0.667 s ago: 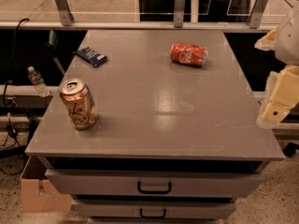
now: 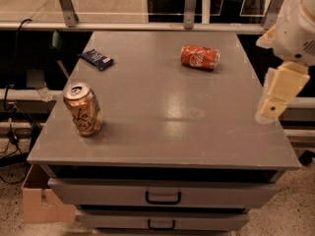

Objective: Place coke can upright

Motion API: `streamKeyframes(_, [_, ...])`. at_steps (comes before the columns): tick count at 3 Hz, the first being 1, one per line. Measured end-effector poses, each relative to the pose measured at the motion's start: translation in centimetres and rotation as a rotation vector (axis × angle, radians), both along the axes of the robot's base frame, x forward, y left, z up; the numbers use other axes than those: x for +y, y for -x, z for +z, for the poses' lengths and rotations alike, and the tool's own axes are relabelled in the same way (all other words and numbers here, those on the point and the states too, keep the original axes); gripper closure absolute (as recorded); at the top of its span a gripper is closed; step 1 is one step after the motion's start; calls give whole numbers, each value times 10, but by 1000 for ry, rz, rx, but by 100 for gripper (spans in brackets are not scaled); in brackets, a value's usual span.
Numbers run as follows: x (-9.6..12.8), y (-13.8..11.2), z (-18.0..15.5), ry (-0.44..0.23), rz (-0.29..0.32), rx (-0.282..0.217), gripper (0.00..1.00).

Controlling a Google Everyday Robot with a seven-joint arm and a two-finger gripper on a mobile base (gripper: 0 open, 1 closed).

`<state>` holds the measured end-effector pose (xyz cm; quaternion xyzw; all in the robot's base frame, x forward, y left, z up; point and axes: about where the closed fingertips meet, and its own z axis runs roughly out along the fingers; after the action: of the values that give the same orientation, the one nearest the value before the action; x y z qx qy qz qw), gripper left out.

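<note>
The red coke can lies on its side at the far right part of the grey table top, its silver top pointing right. My gripper hangs in the air at the table's right edge. It is nearer the camera than the can, to the can's right, and well apart from it. It holds nothing that I can see. The white arm rises above it at the upper right.
A gold-brown patterned can stands upright near the front left. A dark blue packet lies at the far left. Drawers sit below the table top. A cardboard box stands on the floor at the left. A rail runs behind the table.
My gripper has moved a little to the left, closer over the table's right edge. The cans and the packet have not moved.
</note>
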<state>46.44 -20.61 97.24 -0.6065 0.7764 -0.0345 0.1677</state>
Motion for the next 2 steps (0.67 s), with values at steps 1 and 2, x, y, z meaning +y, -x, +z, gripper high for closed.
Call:
streamKeyframes(1, [19,-53,-13,-19,17,-19,0])
streamKeyframes(2, [47,-118,-16,-57,31,-63,0])
